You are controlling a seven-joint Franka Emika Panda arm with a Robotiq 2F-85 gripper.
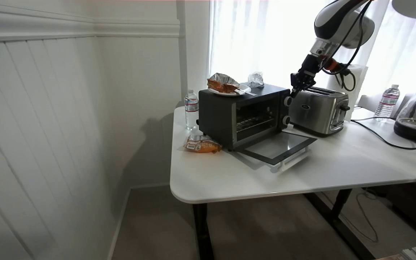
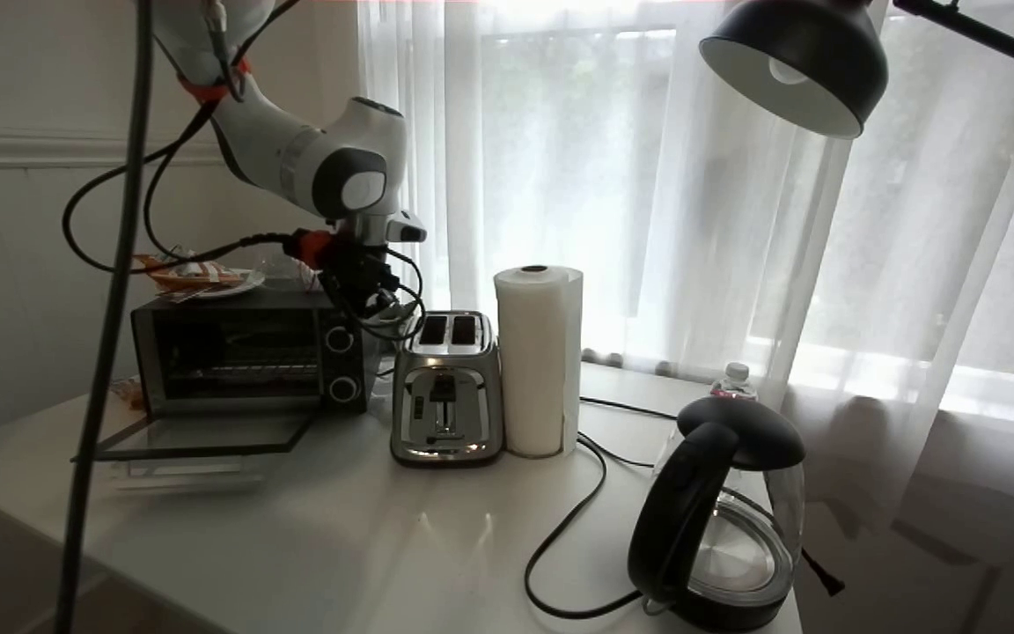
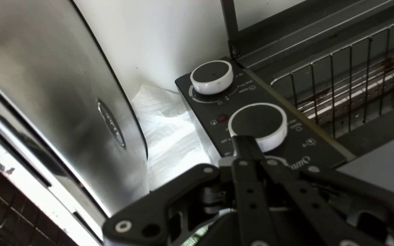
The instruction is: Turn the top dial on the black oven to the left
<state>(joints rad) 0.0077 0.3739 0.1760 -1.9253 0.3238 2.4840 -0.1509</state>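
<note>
The black oven stands on the white table with its glass door folded down open; it also shows in an exterior view. Its top dial, white-rimmed with a dark face, sits above the lower dial. In the wrist view the top dial is the nearer one and the lower dial lies beyond it. My gripper is shut, fingers together and empty. Its tips overlap the top dial's near rim; I cannot tell if they touch. In an exterior view the gripper is just beside the top dial.
A silver toaster stands close beside the oven's dial side. A paper towel roll is behind it. A plate with food sits on the oven. A bottle, an orange bag and a kettle are on the table.
</note>
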